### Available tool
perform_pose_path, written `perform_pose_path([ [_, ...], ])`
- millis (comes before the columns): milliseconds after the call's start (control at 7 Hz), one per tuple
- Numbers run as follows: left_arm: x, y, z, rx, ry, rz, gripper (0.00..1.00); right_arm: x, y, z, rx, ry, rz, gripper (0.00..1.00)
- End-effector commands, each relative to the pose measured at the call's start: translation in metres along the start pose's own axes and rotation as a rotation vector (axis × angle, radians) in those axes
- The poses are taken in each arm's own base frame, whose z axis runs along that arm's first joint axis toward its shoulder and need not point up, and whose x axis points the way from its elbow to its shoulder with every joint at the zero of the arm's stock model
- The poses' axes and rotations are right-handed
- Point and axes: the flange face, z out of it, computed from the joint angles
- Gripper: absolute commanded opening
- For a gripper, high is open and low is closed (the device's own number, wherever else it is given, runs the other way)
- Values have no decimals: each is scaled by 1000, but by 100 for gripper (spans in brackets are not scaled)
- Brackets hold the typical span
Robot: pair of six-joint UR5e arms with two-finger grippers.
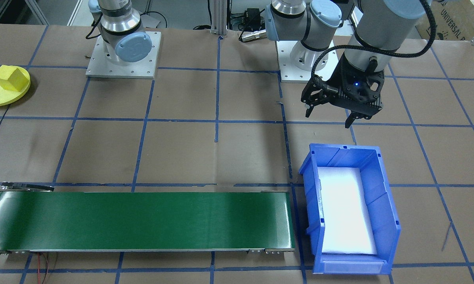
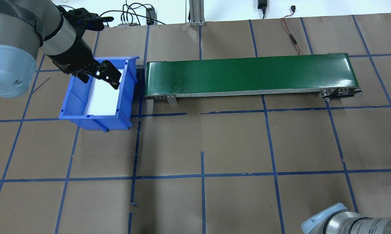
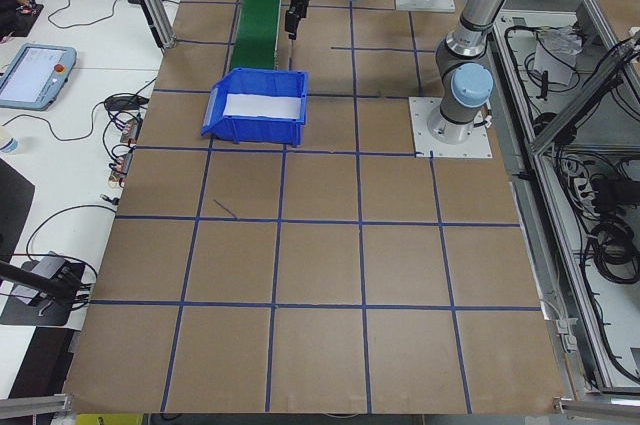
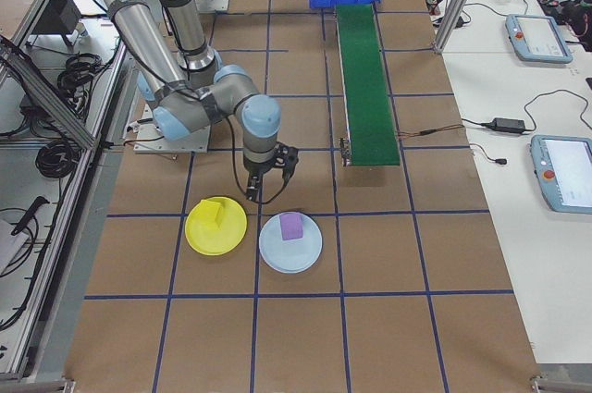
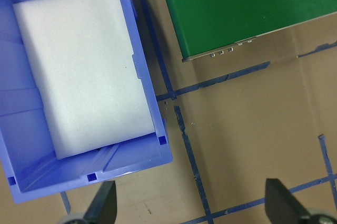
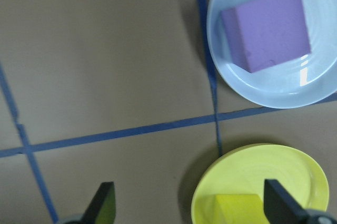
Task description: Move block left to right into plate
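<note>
Both claws hang empty with fingers apart: the left gripper (image 1: 329, 112) near the blue plastic bin (image 1: 383, 189), the right gripper (image 6: 189, 211) above the paper-covered table (image 6: 105, 66). A purple foam block (image 6: 266, 29) lies in the pale blue plate (image 6: 316, 87), a yellow foam block (image 6: 237, 208) in the yellow plate (image 6: 253, 174).

A bin (image 2: 98, 94) sits at the conveyor's (image 2: 247, 74) left end, plates (image 4: 291, 241) beyond its right.

table (image 1: 237, 150), blue bin (image 1: 383, 185), conveyor (image 1: 142, 221), two plates (image 4: 216, 227)
</note>
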Motion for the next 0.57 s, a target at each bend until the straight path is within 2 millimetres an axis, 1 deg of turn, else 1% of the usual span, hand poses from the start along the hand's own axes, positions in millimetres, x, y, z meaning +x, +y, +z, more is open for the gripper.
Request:
perform_pose_path([
  [0, -2, 0, -1, 1, -1, -2, 100, -144, -52, -64, -17, 31, -38, 100],
  [143, 0, 0, 1, -2, 2, 2, 100, -214, -51, -83, 25, 56, -62, 100],
  [286, -2, 1, 0, -3, 1, 1, 100, -271, -23, -113, 75, 67, -99, 100],
  [429, -3, 1, 0, -4, -1, -1, 100, -311, 9, -132, 66, 69, -102, 100],
])
